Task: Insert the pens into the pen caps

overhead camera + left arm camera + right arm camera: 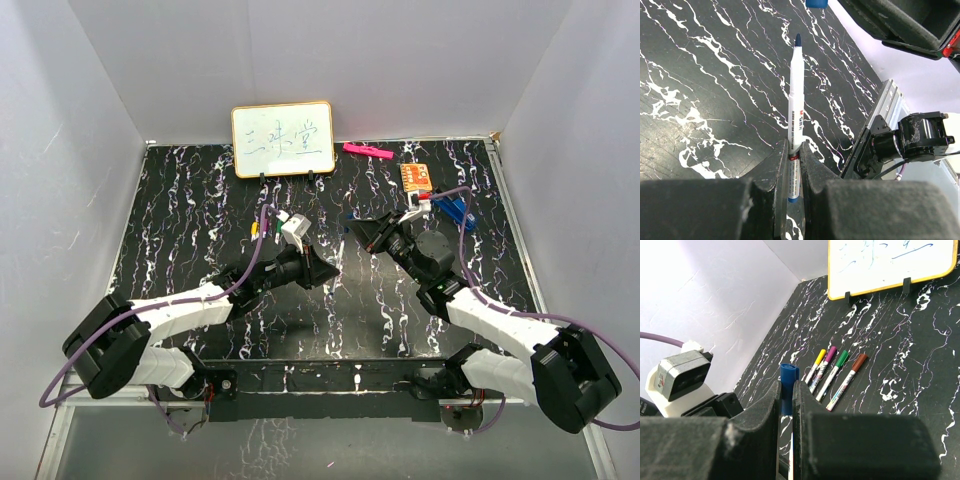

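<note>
My left pincer (792,148) is clamped on the white barrel of a blue-tipped pen (796,95). The pen's tip points straight out ahead of my fingers, toward the blue cap (789,374) that my right pincer (786,386) pinches between nearly shut fingers. Beyond that cap and to its left, four pens (836,371) capped yellow, purple, green and red-brown lie side by side on the black marbled table (900,370).
</note>
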You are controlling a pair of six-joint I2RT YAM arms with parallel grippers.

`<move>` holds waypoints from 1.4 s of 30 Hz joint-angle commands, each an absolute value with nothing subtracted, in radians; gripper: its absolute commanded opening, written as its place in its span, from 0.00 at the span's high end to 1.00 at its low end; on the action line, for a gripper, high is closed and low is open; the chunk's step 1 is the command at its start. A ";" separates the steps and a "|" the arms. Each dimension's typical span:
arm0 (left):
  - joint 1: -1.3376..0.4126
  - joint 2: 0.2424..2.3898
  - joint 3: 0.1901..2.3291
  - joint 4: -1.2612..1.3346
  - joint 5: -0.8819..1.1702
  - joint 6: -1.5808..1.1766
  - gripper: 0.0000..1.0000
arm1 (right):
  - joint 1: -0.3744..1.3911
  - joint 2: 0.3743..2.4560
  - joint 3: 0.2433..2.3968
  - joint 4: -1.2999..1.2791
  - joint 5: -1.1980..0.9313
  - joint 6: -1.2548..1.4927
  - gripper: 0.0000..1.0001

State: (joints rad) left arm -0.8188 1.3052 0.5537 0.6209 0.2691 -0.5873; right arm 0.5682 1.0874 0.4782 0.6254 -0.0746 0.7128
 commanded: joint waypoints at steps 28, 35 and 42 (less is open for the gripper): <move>-0.823 1.259 0.575 0.638 0.253 -0.565 1.00 | 0.591 1.119 0.482 0.686 -0.064 0.704 1.00; -0.824 1.263 0.575 0.645 0.251 -0.565 1.00 | 0.598 1.125 0.474 0.685 -0.067 0.710 1.00; -0.824 1.243 0.571 0.635 0.218 -0.559 1.00 | 0.602 1.127 0.471 0.670 -0.072 0.713 1.00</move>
State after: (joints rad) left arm -0.8188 1.2808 0.5537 0.6128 0.2451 -0.5766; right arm 0.5941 1.1233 0.4763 0.6289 -0.0746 0.7105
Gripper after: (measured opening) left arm 0.069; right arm 0.066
